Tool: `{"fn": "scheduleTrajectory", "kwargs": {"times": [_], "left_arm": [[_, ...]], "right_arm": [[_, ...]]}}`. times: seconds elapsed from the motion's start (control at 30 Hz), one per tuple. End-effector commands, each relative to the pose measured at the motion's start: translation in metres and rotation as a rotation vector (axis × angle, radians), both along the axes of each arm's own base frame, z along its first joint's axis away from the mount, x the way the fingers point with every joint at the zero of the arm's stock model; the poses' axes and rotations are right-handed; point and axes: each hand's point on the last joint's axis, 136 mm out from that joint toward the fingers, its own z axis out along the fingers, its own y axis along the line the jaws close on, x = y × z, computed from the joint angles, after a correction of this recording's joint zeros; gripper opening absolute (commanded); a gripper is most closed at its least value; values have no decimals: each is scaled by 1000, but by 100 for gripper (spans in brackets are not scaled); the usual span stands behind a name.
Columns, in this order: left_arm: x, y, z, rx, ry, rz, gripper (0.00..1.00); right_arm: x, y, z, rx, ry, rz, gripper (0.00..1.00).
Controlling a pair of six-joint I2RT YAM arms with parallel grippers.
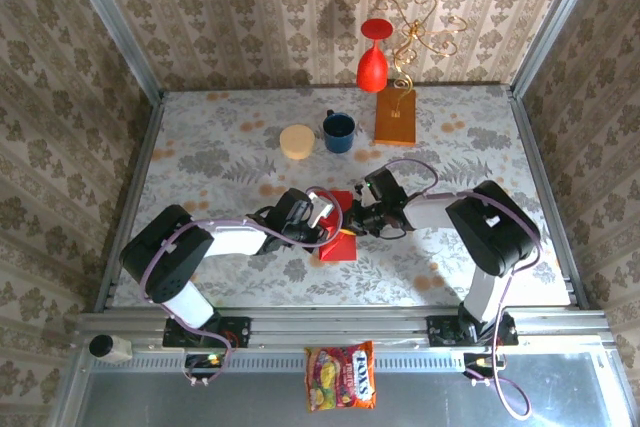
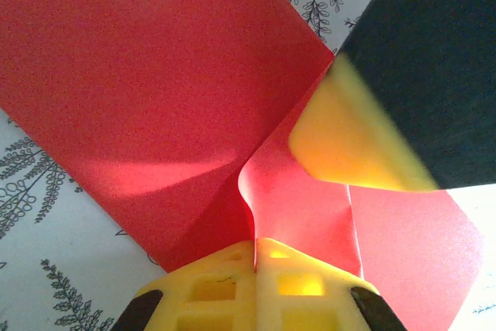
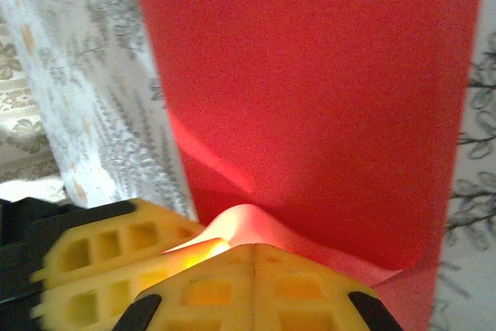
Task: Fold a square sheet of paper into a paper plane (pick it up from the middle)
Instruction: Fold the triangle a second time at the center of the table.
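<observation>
Left fingers (image 2: 232, 269) and right fingers (image 3: 298, 269), each clamped on the red sheet (image 2: 155, 75), its edges cut off.

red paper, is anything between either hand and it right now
Nothing visible stands between them. The left hand and the right hand are both shut on the red paper, each pinching a raised ridge of it near the middle of the sheet.

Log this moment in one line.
left hand: shut on red paper sheet | right hand: shut on same sheet | sheet: ridge pinched up between hands
</observation>
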Motion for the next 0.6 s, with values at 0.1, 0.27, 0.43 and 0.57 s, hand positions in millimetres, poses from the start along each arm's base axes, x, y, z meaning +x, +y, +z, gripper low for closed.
{"fn": "scheduleTrajectory", "kwargs": {"times": [0.1,0.27,0.43,0.57], "left_arm": [[-4,18,-20,93,52,19,0],[9,17,3,48,25,64,3],[17,15,43,-17,-30,87,29],[6,10,67,-69,-52,60,35]], "right_arm": [[-9,-11,-23,-61,44,-33,0],[-14,-20,-31,-94,66,-59,0],[-18,-24,-38,-116,83,-70,0],[-18,-25,-40,-121,86,-74,0]]}}
